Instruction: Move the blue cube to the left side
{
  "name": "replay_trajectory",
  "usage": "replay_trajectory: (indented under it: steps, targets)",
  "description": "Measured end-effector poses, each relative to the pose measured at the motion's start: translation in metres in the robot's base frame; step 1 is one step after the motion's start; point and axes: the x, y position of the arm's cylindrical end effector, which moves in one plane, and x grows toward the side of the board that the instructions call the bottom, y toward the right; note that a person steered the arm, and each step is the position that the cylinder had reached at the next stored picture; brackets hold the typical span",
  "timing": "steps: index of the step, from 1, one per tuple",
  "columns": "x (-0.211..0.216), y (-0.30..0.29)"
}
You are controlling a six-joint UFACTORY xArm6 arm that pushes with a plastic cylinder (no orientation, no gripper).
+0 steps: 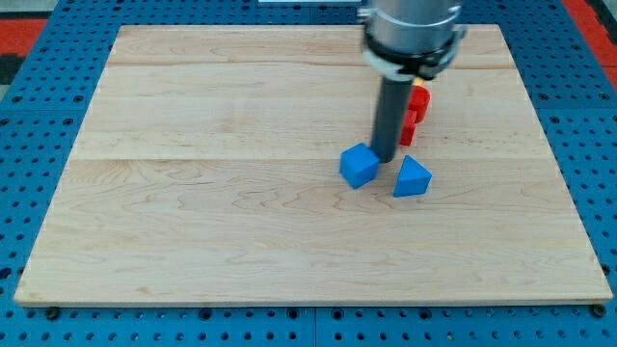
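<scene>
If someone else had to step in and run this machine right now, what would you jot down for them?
My tip is down on the wooden board, just to the view's right of the blue cube, touching it or nearly so.
The blue cube sits right of the board's middle. A blue triangular block lies to its right, a red block partly hidden behind the rod.
Done: tip is lined up beside the cube.
Left: the cube is not yet at the left side; probably push it toward the view's left.
</scene>
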Motion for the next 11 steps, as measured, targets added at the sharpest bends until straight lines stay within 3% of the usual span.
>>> replay_trajectory:
  steps: [1, 3, 6, 8, 10, 11]
  targets:
    - [0.0, -0.007]
    - [0.042, 0.05]
    - [0.025, -0.038]
    - [0.01, -0.028]
    - [-0.004, -0.094]
    - [0.006, -0.068]
